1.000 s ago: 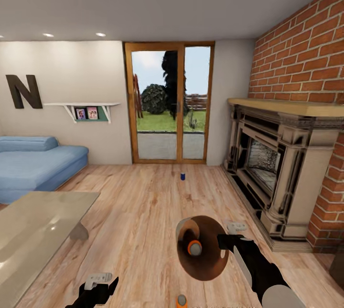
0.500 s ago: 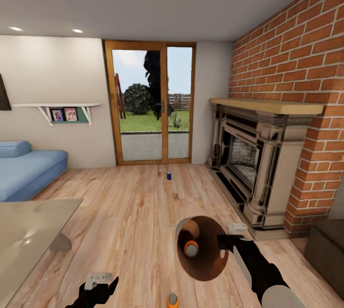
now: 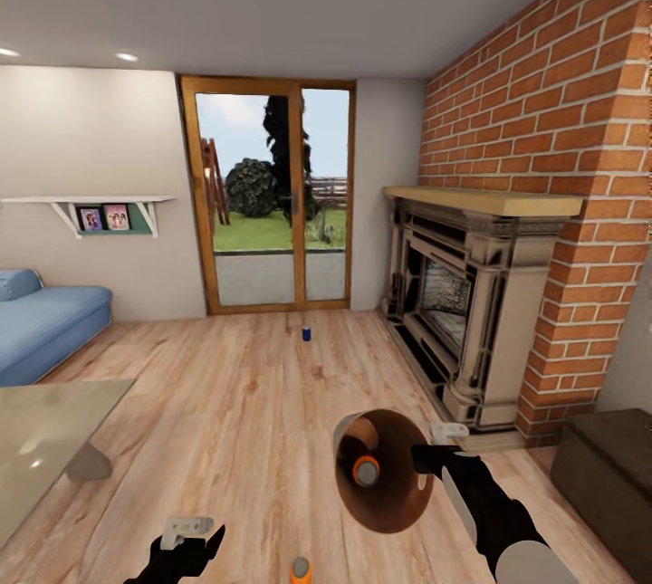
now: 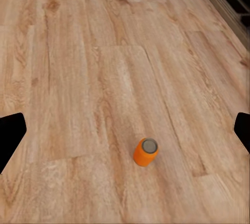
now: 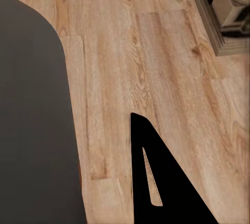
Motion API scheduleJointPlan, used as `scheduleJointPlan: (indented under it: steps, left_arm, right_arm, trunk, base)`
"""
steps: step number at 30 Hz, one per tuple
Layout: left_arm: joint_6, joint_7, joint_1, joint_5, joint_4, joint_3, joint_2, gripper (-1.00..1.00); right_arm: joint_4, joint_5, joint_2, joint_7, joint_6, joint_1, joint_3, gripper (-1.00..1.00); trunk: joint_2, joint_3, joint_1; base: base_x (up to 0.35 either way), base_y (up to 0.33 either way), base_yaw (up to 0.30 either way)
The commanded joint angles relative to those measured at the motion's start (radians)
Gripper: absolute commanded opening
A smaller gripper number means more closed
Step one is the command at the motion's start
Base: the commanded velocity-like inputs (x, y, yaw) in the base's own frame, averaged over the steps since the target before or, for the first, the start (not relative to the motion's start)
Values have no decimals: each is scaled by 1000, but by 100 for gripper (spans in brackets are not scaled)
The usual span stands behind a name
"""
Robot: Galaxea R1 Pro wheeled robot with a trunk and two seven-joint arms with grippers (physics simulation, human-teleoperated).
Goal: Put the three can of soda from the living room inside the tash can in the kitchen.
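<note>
The living room is spreading out ahead: a light-blue sofa [image 3: 41, 326] against the pale wall, a wood-plank floor [image 3: 235, 403] running to wood-framed glass doors [image 3: 267, 195], and a red-brick wall [image 3: 543, 113] with an ornate beige fireplace [image 3: 453, 294].

Low at the left, the robot's left hand [image 3: 186, 548] is hanging over the floor with its two fingers spread wide and nothing between them. Just beside it, an orange soda can with a silvery top [image 4: 146, 152] is standing upright on the planks, apparently lined up for a pickup.

Further off, a small dark-blue soda can [image 3: 307, 332] is standing on the floor near the glass doors, well apart from both hands.

To the right, the round bin with a glossy coppery-brown inside [image 3: 398, 493] is being carried tipped, its mouth facing the head camera. The right hand [image 3: 426, 459] is closing on its rim, probably so cans can be dropped in on the spot. A second orange can [image 3: 366, 471] is lying inside it.
</note>
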Motion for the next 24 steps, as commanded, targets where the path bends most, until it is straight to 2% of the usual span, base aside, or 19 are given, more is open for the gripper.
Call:
scheduleJointPlan:
  steps: [1, 9, 18, 24]
  left_arm:
    - [0, 0, 0, 0, 0, 0, 0, 100]
    - [0, 0, 0, 0, 0, 1, 0, 100]
    - [0, 0, 0, -1, 0, -1, 0, 100]
    - [-1, 0, 0, -1, 0, 0, 0, 100]
  right_arm:
    - [-1, -5, -1, 0, 0, -1, 0, -100]
    - [-1, -5, -2, 0, 0, 0, -2, -100]
    - [-2, -5, -2, -1, 0, -1, -2, -100]
    - [-2, -5, -3, -3, 0, -1, -2, -100]
  trunk:
    - [0, 0, 0]
    - [0, 0, 0]
    - [0, 0, 0]
    - [0, 0, 0]
  base:
    - [0, -243, -1]
    - [0, -167, 0]
    - [0, -254, 0]
    - [20, -86, 0]
